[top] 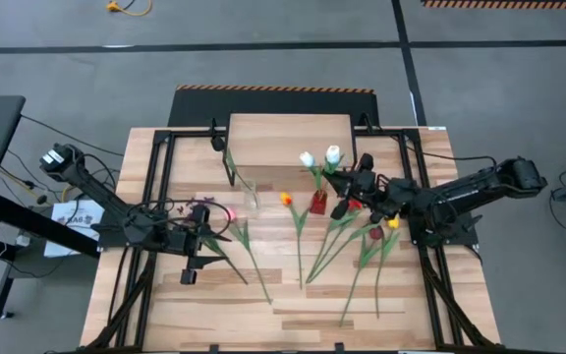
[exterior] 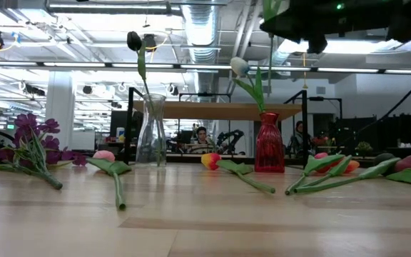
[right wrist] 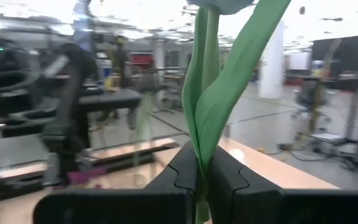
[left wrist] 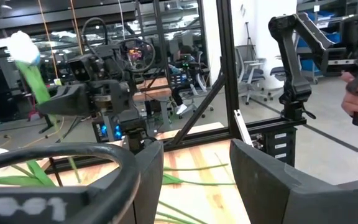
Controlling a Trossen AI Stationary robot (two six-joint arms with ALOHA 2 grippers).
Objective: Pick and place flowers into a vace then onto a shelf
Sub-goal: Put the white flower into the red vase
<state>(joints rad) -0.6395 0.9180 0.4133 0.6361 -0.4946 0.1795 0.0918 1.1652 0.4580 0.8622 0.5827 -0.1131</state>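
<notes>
My right gripper (top: 345, 180) is raised over the red vase (exterior: 269, 145) and shut on a white tulip (top: 333, 154). A second white tulip (exterior: 240, 66) stands in that vase. A clear vase (exterior: 150, 133) holds a dark tulip (exterior: 134, 40). Behind both stands the light-wood shelf (top: 291, 140). Pink (top: 229, 213), orange (top: 286, 199), red (top: 373, 234) and yellow (top: 393, 224) tulips lie flat on the table. A purple sprig (exterior: 31, 139) lies at the left. My left gripper (left wrist: 197, 180) is open above the table's left part, beside the pink tulip. My right gripper pinches the white tulip's green stem and a leaf (right wrist: 205, 149) between its two fingers, below the head. The fingers come level from the table's right and lie across the stem. The tulip is upright above the red vase; where its lower end sits, I cannot tell.
Black frame rails (top: 161, 187) run along both sides of the table. Several tulip stems fan across the middle and right (top: 347, 246). Bare wood lies along the near edge (top: 263, 324). People sit in the room beyond (exterior: 202, 135).
</notes>
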